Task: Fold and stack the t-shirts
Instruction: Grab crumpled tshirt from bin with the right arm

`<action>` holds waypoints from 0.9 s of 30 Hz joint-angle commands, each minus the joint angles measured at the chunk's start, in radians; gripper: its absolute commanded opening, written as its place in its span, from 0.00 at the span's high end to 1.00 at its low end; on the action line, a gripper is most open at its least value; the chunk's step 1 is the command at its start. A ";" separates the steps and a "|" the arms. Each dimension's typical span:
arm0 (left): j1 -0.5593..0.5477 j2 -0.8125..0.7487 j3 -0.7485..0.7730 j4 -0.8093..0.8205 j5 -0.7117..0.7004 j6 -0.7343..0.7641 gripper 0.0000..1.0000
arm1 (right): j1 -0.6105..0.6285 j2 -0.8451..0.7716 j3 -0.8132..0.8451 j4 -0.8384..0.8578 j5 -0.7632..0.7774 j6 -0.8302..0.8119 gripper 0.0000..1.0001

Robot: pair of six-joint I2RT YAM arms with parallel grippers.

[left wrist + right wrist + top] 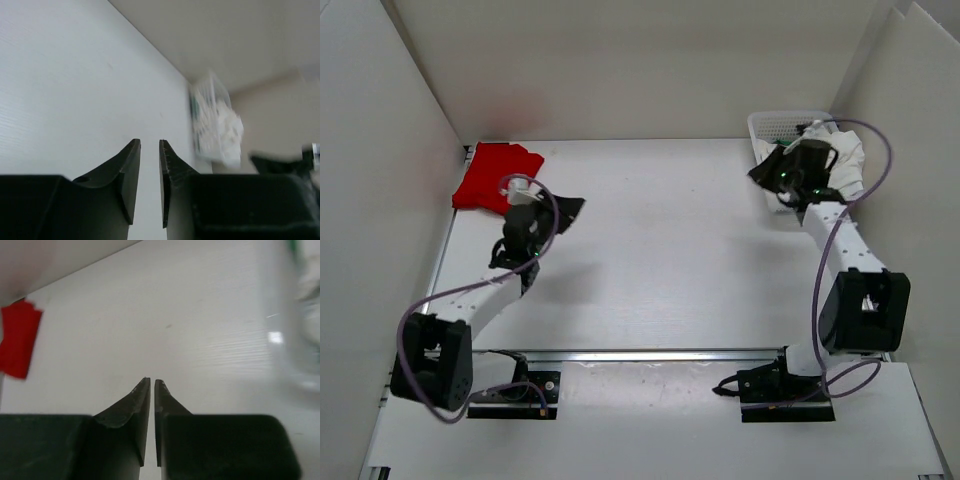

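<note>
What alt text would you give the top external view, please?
Two robot arms reach over a white table. The left gripper is beside a red t-shirt, far left; the right gripper is at a white mesh basket of cloth, far right.

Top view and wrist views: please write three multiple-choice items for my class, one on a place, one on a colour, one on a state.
1. Where on the table does the red t-shirt lie?
A. near edge
B. far left corner
C. middle

2. What colour is the mesh basket?
A. blue
B. black
C. white

3. What sits between the fingers of the right gripper?
A. red cloth
B. nothing
C. a green sleeve

Answers:
1 B, as the top view shows it against the far left walls.
2 C, as its rim and mesh are white.
3 B, as the right wrist view shows only a thin slit with bare table beyond.
</note>
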 commanded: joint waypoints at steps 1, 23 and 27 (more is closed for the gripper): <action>-0.242 -0.125 -0.067 0.006 -0.058 0.137 0.70 | -0.162 0.129 0.174 -0.130 0.164 -0.059 0.91; -0.505 -0.331 -0.353 -0.064 0.158 0.284 0.43 | -0.227 0.987 1.253 -0.638 0.668 -0.308 0.57; -0.507 -0.285 -0.348 -0.027 0.167 0.262 0.44 | -0.224 1.000 1.284 -0.628 0.632 -0.288 0.91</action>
